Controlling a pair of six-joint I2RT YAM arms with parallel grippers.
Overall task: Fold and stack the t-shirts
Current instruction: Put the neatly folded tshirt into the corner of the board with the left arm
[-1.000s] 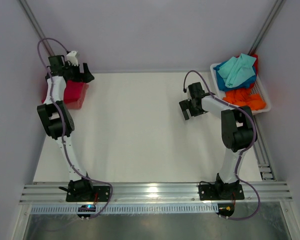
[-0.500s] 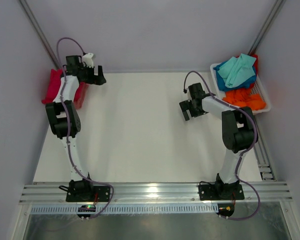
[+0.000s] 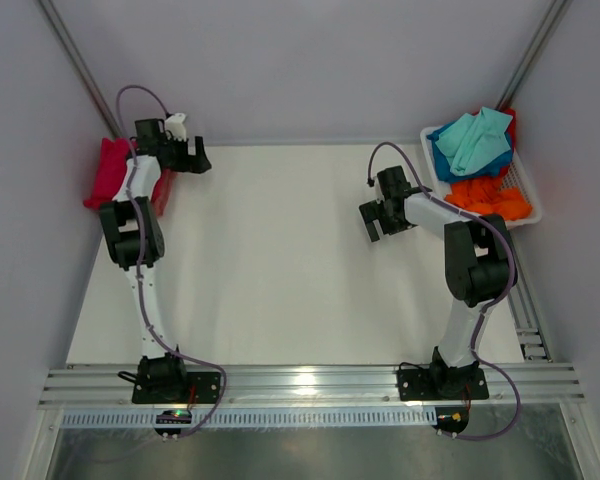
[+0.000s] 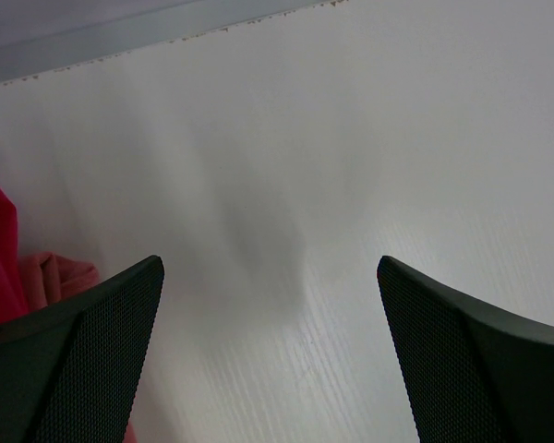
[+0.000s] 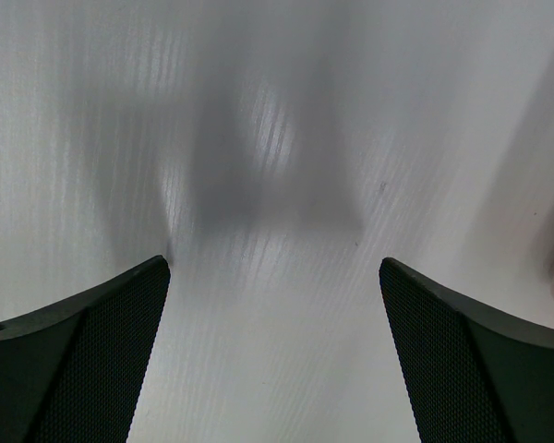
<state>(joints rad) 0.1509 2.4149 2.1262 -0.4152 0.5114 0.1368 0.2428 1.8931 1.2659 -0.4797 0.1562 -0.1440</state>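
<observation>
I have the left hand (image 3: 200, 158) up at the far-left corner of the tabletop (image 3: 280, 270). It is released, with its fingers (image 4: 92, 360) spread wide and only bare white surface between them. The hand points toward the right, away from the red pile (image 3: 106, 172). That pile lies at the tabletop's left edge against the side wall, just beside the left arm and partly hidden by it. From above I cannot tell how neatly it is folded. In the left wrist view, red cloth shows at the left border, and a bit of pink shirt (image 4: 60, 277) sits just beside the left finger.

The right hand (image 3: 372, 232) hangs over the tabletop right of centre. It is also released and wide open, and its wrist view shows white surface and shadow beneath, with a bit of something pink and red at the right edge.

The remaining shirts are heaped in the basket (image 3: 526, 192) at the far-right corner, near the right hand but not touching it. A teal shirt (image 3: 475, 138) is on top, a blue shirt (image 3: 442, 160) is under it at the left, an orange shirt (image 3: 492, 196) is at the near end, and a strip of red shows at the back.
</observation>
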